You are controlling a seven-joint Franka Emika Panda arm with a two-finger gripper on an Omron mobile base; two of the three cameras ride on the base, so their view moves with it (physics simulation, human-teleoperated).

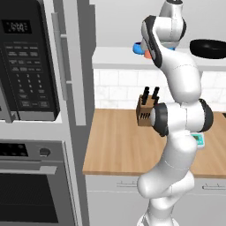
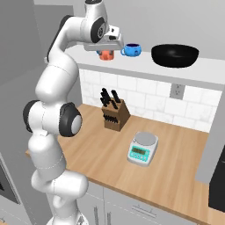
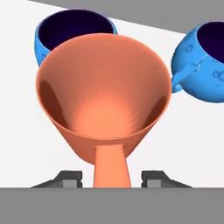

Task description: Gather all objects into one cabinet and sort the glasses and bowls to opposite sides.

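Note:
The salmon-orange glass point(image 3: 103, 92) stands upright on the white cabinet floor point(image 2: 202, 70), its handle between my fingertips point(image 3: 70, 178). Both jaws stand a little clear of the handle, so my gripper point(image 3: 111, 179) is open. Two bright-blue mugs sit just behind the glass, one on the left point(image 3: 74, 28) and one on the right point(image 3: 201, 61). In the right base view the gripper point(image 2: 105, 47) hovers over the glass point(image 2: 105, 54), with a blue mug point(image 2: 132, 49) beside it. From the left base view the arm hides most of the glass point(image 1: 147, 54) and a blue mug point(image 1: 137, 47).
A large black bowl point(image 2: 175, 54) sits further right on the same cabinet floor. Below, the wooden counter point(image 2: 176, 176) holds a knife block point(image 2: 115, 115) and a kitchen scale point(image 2: 142, 148). A microwave point(image 1: 26, 62) and an oven stand at the left.

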